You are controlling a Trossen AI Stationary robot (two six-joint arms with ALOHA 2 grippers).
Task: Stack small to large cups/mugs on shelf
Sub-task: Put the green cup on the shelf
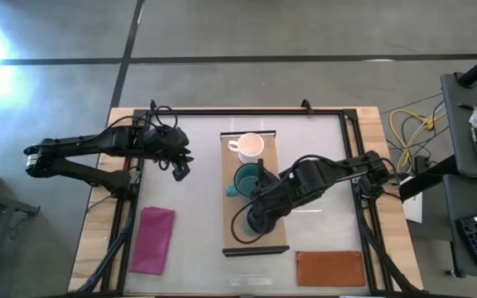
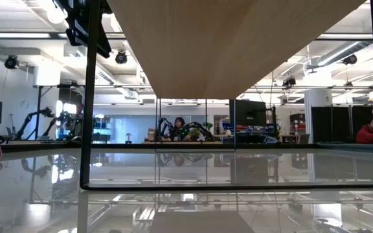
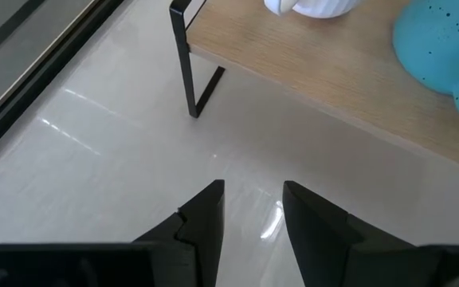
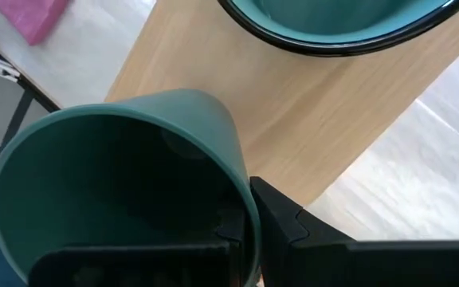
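While my right gripper (image 1: 259,217) sits over the near half of the shelf (image 1: 232,240), I read its fingers as closed on the rim of the dark green mug (image 4: 126,191): in the right wrist view one finger lies inside the mouth and the other outside the wall, pinching it. From above I can only place that mug under the gripper, on or just over the board; whether its base touches the wood I cannot tell. Next along the board stands the teal mug (image 1: 246,180), and at the far end the white mug (image 1: 250,146), both upright and apart from each other.

I judge these mugs stiff, smooth and probably glazed, so slippery under a thin rim pinch and liable to chip if knocked together. A wall pinch close to the handle looks the surest hold, and I would keep the mug level and move slowly near the teal one.

My left gripper (image 1: 180,168) waits beside the shelf's far left leg, over bare table, fingers (image 3: 205,219) a little parted and holding nothing
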